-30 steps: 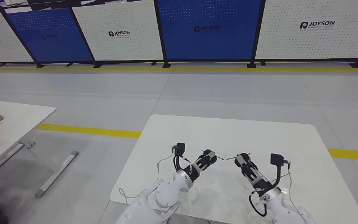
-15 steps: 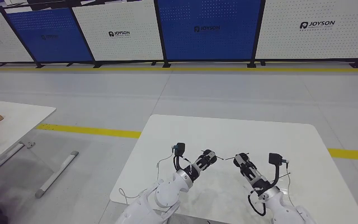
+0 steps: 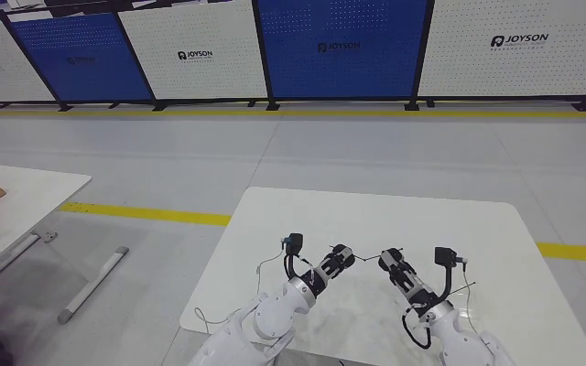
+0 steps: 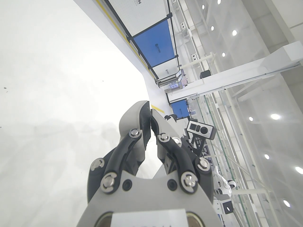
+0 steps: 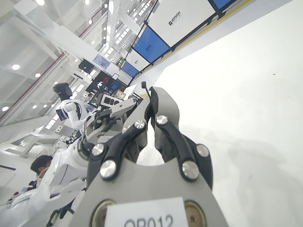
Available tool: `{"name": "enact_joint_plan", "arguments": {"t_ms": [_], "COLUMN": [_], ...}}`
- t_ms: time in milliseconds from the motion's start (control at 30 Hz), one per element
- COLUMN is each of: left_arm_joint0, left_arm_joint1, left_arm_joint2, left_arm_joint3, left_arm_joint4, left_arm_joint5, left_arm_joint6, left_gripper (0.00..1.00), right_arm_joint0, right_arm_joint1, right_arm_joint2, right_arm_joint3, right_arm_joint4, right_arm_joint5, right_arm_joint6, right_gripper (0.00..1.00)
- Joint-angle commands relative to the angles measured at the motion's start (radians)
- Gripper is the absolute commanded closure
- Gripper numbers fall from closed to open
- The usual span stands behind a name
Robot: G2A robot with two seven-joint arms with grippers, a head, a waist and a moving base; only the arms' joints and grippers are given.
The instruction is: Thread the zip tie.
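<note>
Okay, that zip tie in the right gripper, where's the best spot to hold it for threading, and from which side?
Probably the flat strap just behind the head, as the right gripper holds the zip tie now: pads on the strap's broad faces, coming from the strap side, so the small square head pokes out free away from the left gripper.

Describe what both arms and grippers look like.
The left arm and right arm are white rounded shells with black cables. The left gripper and right gripper have grey fingers, black ribbed pads, black links with silver bolts, and a white label.
</note>
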Motion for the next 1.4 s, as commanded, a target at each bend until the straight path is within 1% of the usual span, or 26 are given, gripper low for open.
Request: {"name": "enact_joint_plan", "arguments": {"t_ms": [0,267,533,733,1033,1367], "left_arm_joint0": [0.000,0.000,0.000,0.000,0.000,0.000], "left_arm_joint1": [0.000,0.000,0.000,0.000,0.000,0.000], "left_arm_joint2": [0.000,0.000,0.000,0.000,0.000,0.000], "left_arm_joint3": [0.000,0.000,0.000,0.000,0.000,0.000], "left_arm_joint4": [0.000,0.000,0.000,0.000,0.000,0.000], "left_arm_joint5": [0.000,0.000,0.000,0.000,0.000,0.000], "left_arm_joint6": [0.000,0.000,0.000,0.000,0.000,0.000], "left_gripper": [1.00,1.00,1.00,1.00,1.00,1.00], "right_arm_joint0": [-0.003,-0.016,-0.013,-0.011,-0.029,-0.019], "right_arm_joint1": [-0.001,-0.003,-0.009,-0.013,-0.015,-0.022], "right_arm_joint2": [0.004,0.023,0.022,0.026,0.043,0.039], "right_arm_joint3": [-0.003,-0.007,-0.004,0.000,-0.014,-0.004], "right_arm_joint4": [-0.002,-0.003,-0.010,-0.009,-0.016,-0.020], "right_arm_joint5": [-0.001,-0.012,-0.004,-0.009,-0.020,-0.012], "right_arm_joint6": [0.000,0.005,0.020,0.025,0.026,0.042], "right_gripper": [1.00,1.00,1.00,1.00,1.00,1.00]}}
